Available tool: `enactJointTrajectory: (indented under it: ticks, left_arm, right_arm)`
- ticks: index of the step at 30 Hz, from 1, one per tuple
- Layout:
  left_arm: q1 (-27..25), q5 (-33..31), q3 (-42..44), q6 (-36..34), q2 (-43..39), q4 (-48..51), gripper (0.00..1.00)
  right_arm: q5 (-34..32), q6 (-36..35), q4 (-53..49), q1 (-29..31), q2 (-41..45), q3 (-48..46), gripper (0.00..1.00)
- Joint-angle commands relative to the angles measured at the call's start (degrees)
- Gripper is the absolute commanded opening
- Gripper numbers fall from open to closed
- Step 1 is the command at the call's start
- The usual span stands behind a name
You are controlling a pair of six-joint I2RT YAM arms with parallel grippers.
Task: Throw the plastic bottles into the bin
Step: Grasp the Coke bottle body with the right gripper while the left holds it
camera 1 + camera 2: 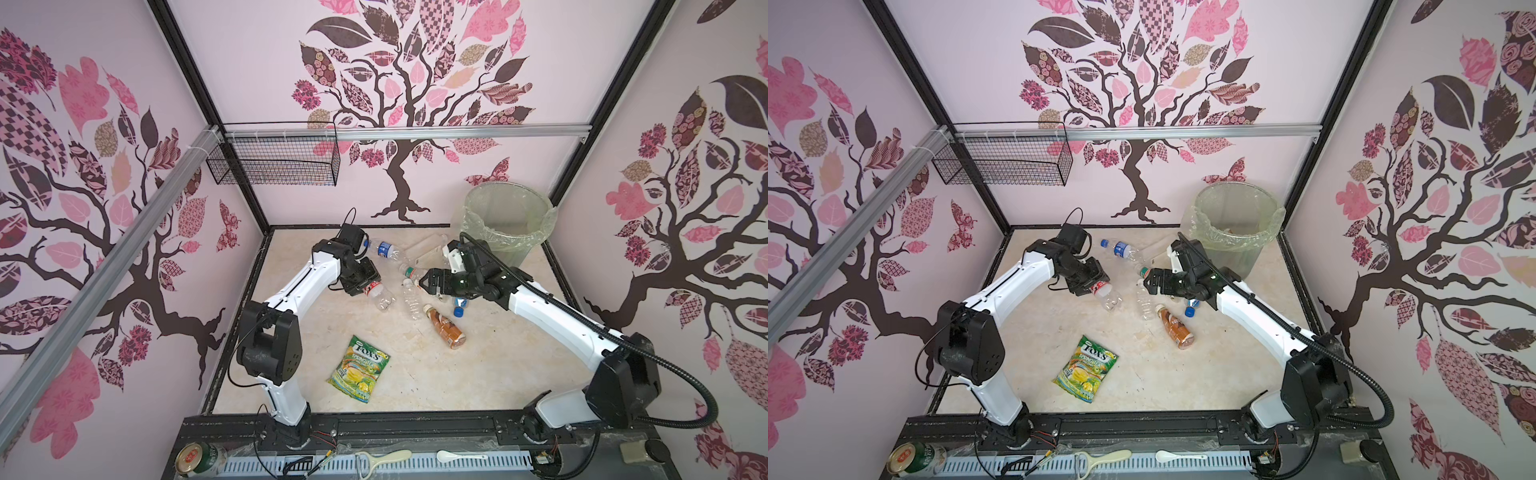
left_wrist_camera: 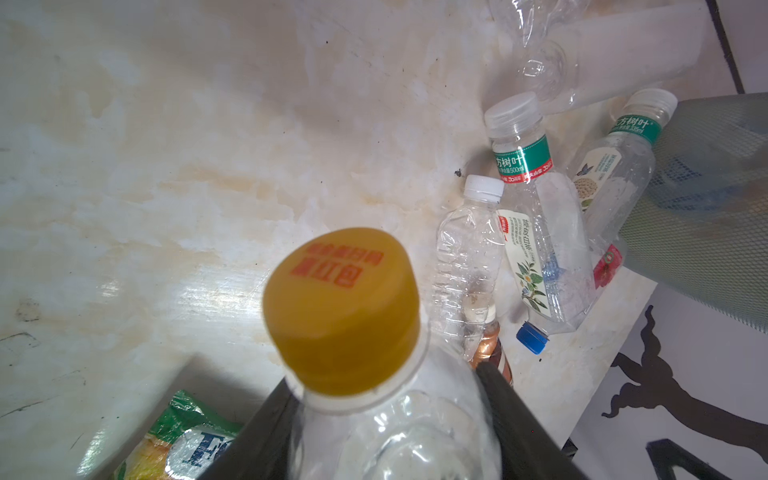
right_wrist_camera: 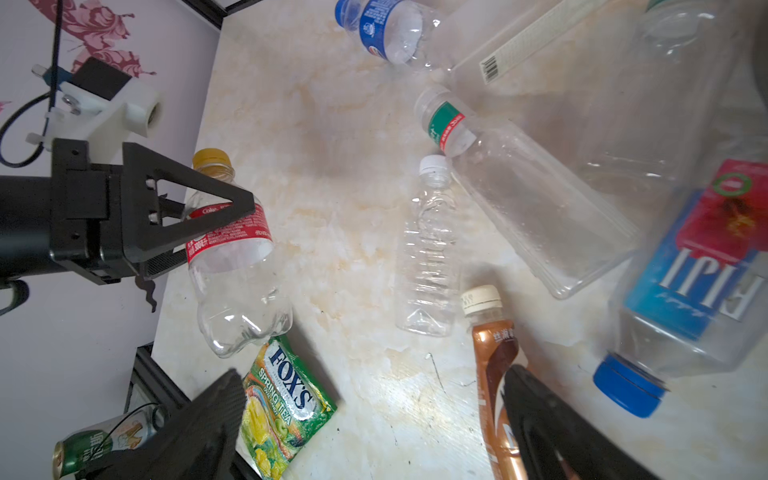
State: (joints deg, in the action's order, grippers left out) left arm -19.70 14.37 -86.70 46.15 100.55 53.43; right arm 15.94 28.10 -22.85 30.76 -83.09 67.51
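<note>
My left gripper point(image 1: 362, 286) point(image 2: 384, 384) is shut on the neck end of a clear bottle point(image 1: 380, 296) point(image 3: 232, 270) with a red label and a yellow cap point(image 2: 340, 307), left of the middle of the table. My right gripper point(image 1: 420, 283) point(image 3: 370, 395) hangs open and holds nothing, above several loose bottles: a small clear one point(image 1: 411, 302) point(image 3: 428, 253), a brown-labelled one point(image 1: 448, 329) point(image 3: 492, 357), a green-banded one point(image 3: 528, 199) and a blue-capped one point(image 3: 685, 291). A blue-labelled bottle point(image 1: 386, 249) lies further back. The bin point(image 1: 510, 245) point(image 1: 1235, 249) stands at the back right.
A green-yellow Fox's candy bag point(image 1: 359, 369) lies toward the table's front. A black wire basket point(image 1: 274, 160) hangs on the back left rail. A metal can point(image 1: 195, 459), a peeler point(image 1: 384, 457) and a spoon point(image 1: 459, 456) lie on the front ledge.
</note>
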Motion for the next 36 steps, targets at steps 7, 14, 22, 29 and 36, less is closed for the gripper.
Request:
enactJointTrajectory:
  ticks: [7,14,22,29,36]
  left_arm:
    - [0.2,0.5,4.8,0.1,-4.9,1.0,0.58]
    - [-0.5,-0.2,3.1,1.1,-6.0,3.8,0.58]
    - [-2.1,0.8,-0.6,3.1,-6.8,5.4,0.58]
    - [-2.5,1.2,-1.8,3.7,-7.6,5.7,0.58]
    - [-2.6,2.5,-3.0,4.7,-7.8,5.5,0.59]
  right_arm:
    - [9.1,0.1,12.4,4.9,-2.4,-0.9,1.0]
    - [12.8,-0.1,16.6,6.8,-5.0,-0.2,0.99]
    - [14.0,0.1,20.0,7.7,-7.4,0.1,0.97]
    - [14.9,0.0,20.4,9.9,-9.1,2.1,0.94]
    - [14.6,0.7,20.4,12.1,-10.5,2.5,0.9]
